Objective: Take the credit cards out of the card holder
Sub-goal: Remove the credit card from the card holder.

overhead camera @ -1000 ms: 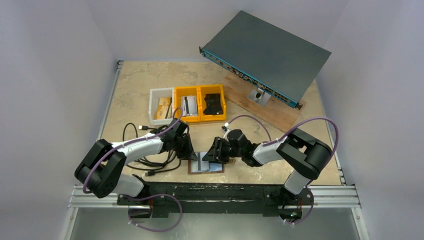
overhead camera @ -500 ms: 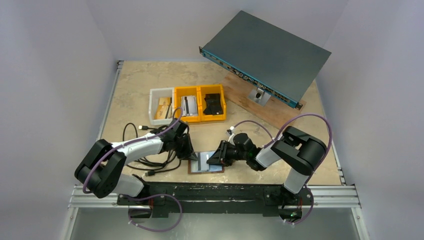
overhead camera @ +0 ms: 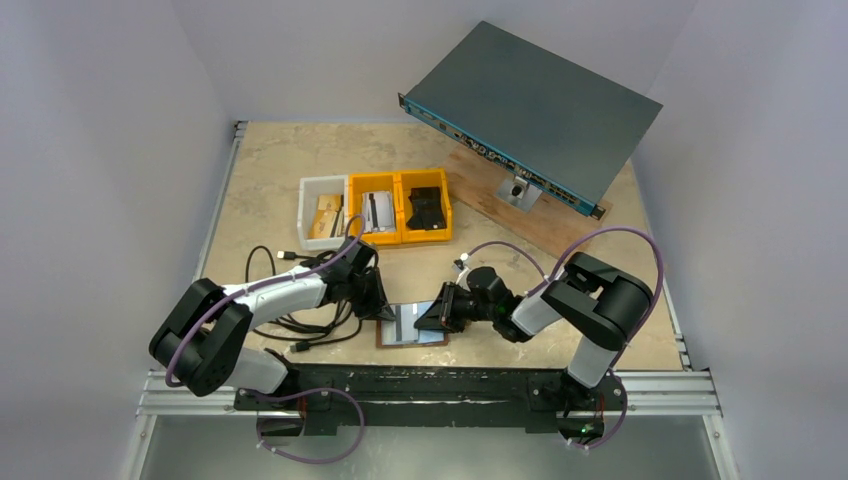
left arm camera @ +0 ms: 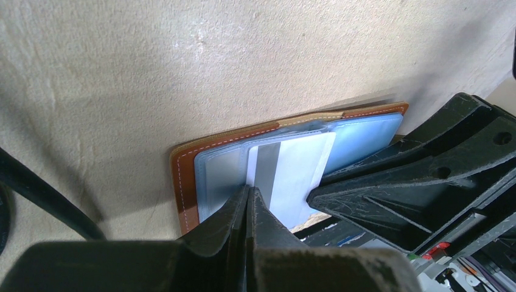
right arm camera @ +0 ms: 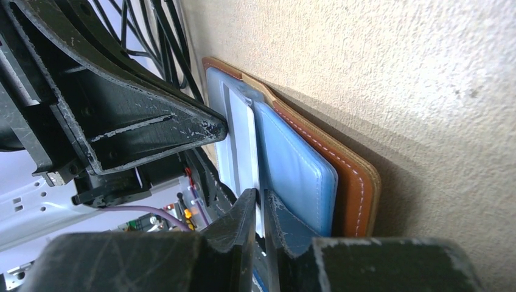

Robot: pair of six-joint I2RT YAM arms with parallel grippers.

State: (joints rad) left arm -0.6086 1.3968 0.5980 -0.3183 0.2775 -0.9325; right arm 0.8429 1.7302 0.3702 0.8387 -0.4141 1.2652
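While the closed left tool (left arm camera: 249,191) presses the card holder (left arm camera: 182,176), right tool (right arm camera: 262,196) pinches a card (right arm camera: 241,139).

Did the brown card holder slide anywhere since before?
No. The card holder sits in the same spot, just as far from the yellow bins.

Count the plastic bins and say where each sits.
3, side by side in a row: white bin at the left, yellow bin in the middle, second yellow bin at the right. None appears hidden.
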